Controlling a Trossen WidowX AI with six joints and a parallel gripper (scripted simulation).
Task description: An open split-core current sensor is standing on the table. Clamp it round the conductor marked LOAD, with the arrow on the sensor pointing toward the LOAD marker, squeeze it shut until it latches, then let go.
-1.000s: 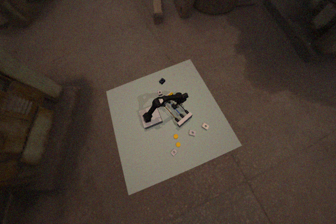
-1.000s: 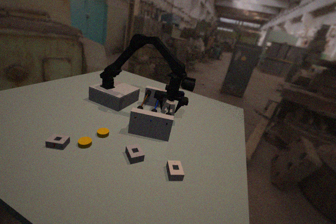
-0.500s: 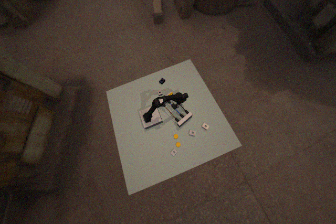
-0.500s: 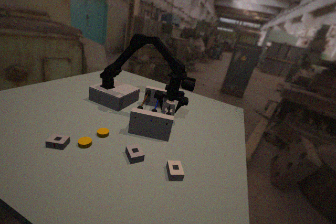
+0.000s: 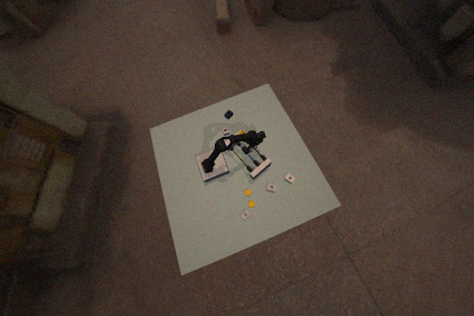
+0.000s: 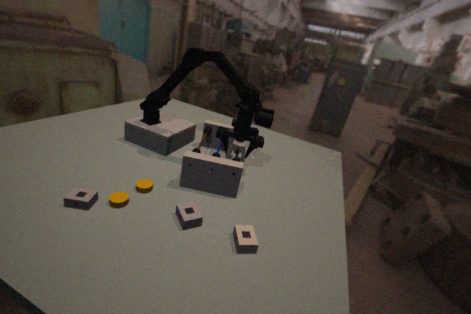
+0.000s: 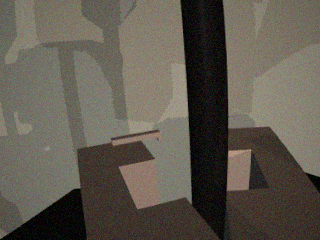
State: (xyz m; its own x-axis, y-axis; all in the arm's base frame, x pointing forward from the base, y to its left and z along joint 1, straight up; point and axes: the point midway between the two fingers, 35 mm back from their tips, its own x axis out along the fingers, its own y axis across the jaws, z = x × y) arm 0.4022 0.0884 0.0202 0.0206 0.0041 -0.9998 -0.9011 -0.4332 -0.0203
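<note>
My gripper (image 6: 237, 154) is shut on the pale split-core sensor (image 6: 238, 145) (image 7: 107, 187), low between the stand's end plates. In the wrist view a black conductor (image 7: 207, 100) runs between the sensor's two window halves. A strip of table shows between the left half and the conductor, which hides part of the join; I cannot tell whether the sensor is latched. The arrow is not readable. The stand's front plate (image 5: 261, 169) (image 6: 211, 174) also carries a blue conductor (image 5: 250, 158) (image 6: 219, 145) and an orange conductor (image 5: 240, 158) (image 6: 202, 140). No LOAD marker is readable.
Several pale square blocks with dark centres, such as this block (image 5: 289, 177) (image 6: 245, 239), lie in front of the stand. Two yellow discs, one disc (image 5: 247, 192) (image 6: 144, 185) nearer the stand, lie beside them. A dark block (image 5: 228, 114) lies towards the table's far edge.
</note>
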